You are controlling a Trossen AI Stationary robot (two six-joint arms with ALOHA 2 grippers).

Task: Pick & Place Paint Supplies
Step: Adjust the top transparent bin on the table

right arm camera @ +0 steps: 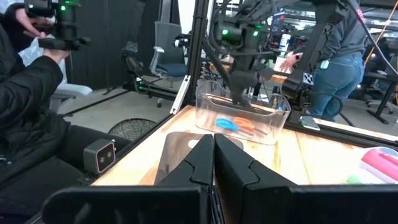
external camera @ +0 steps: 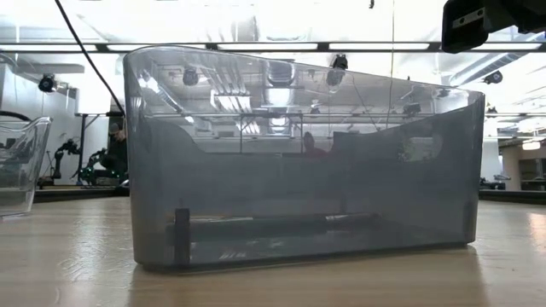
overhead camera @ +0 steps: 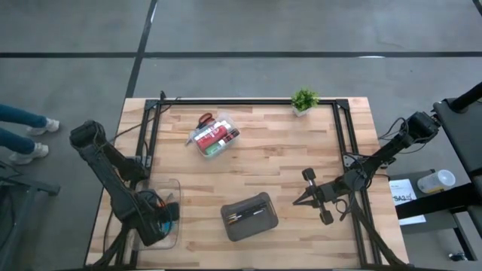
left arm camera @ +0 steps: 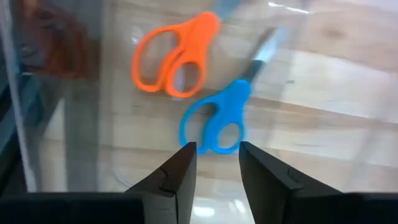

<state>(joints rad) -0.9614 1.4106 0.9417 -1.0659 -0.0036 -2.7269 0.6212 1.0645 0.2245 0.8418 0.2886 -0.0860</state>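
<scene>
A light wooden table [overhead camera: 286, 162] with a black frame is standing on a grey floor. Seen from above, a small green plant [overhead camera: 304, 99] is sitting at the far edge, and a clear box [overhead camera: 217, 137] nearby is holding red, white and green paint tubes, with red-handled scissors [overhead camera: 204, 120] lying just beside it. A dark grey case [overhead camera: 249, 216] is sitting near the front edge.

The left gripper [left arm camera: 216, 163] is reaching down into a second clear box [overhead camera: 172, 218] at the front left corner. Its wrist camera is showing what the overhead view is hiding: orange scissors [left arm camera: 175, 55] and blue scissors [left arm camera: 219, 118] are lying on the box floor, close beside each other. The fingers are standing apart just short of the blue handle, holding nothing.

The right gripper [overhead camera: 303, 196] is hovering over the table's right side with its fingers pressed together, empty. Its wrist camera is looking across to the box with both scissors [right arm camera: 235, 124], and beyond it to people standing and sitting in a workshop.

The table-level view is mostly showing the grey case's translucent wall [external camera: 299, 162] under ceiling lights.
</scene>
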